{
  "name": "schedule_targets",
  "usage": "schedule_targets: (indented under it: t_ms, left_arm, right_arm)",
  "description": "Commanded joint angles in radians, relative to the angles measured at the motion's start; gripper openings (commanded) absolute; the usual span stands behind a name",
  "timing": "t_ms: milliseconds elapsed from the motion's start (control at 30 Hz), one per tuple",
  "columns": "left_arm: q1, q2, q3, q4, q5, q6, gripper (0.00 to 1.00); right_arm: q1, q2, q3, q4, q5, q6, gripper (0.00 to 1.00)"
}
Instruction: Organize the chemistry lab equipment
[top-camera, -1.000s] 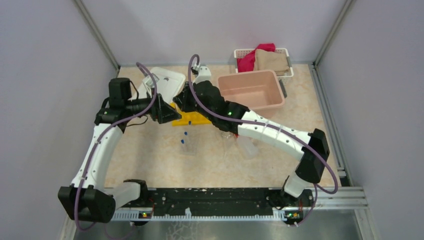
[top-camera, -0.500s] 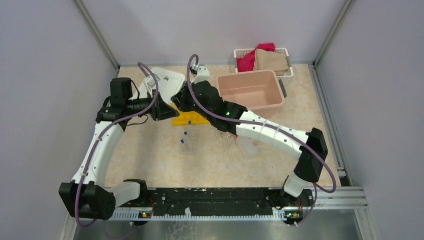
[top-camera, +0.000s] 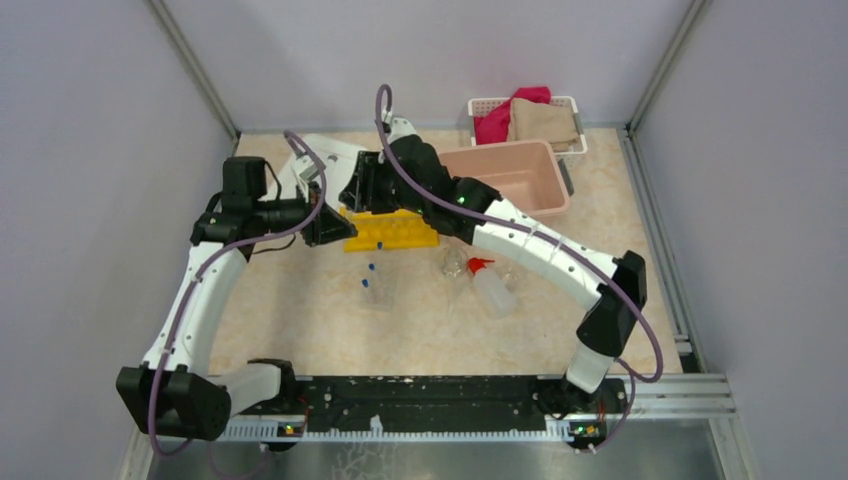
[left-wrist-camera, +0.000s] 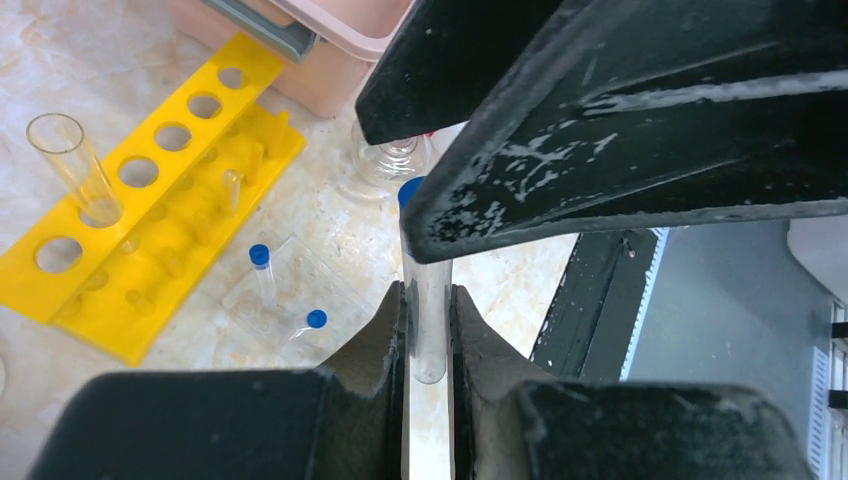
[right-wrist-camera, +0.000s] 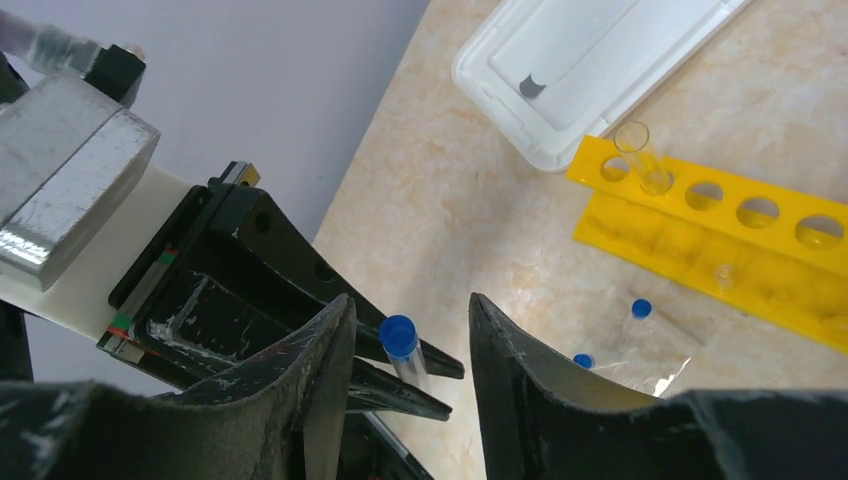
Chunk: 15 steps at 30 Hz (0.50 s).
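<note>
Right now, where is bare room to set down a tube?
Widest: the near table strip between the clear rack, the white squeeze bottle and the base rail. Also right of the pink tub, up to the frame. Crowded: around the yellow rack, where the left gripper holds a blue-capped tube and the right gripper stands open around its cap.

Robot lab cell: grey panels, yellow tube rack

White arm links, black joint housings, purple cables looping alongside, small green status light, scuffed black wedge-shaped fingers
</note>
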Motion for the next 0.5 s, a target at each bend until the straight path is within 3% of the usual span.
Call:
schedule_targets:
  t_ms: [0, 267, 467]
  left_arm:
    - [-0.013, -0.001, 0.038, -0.041, 0.014, 0.079, 0.05]
    - [-0.026, -0.008, 0.05, -0.053, 0.005, 0.104, 0.05]
    - [-0.036, -0.012, 0.052, -0.072, -0.017, 0.139, 0.05]
  right_arm:
    - [-0.005, 0.03, 0.096, -0.119, -0.082, -0.02, 0.45]
    - [-0.005, 0.047, 0.106, -0.117, -0.151, -0.012, 0.41]
    - [-0.005, 0.057, 0.12, -0.127, -0.169, -0.016, 0.25]
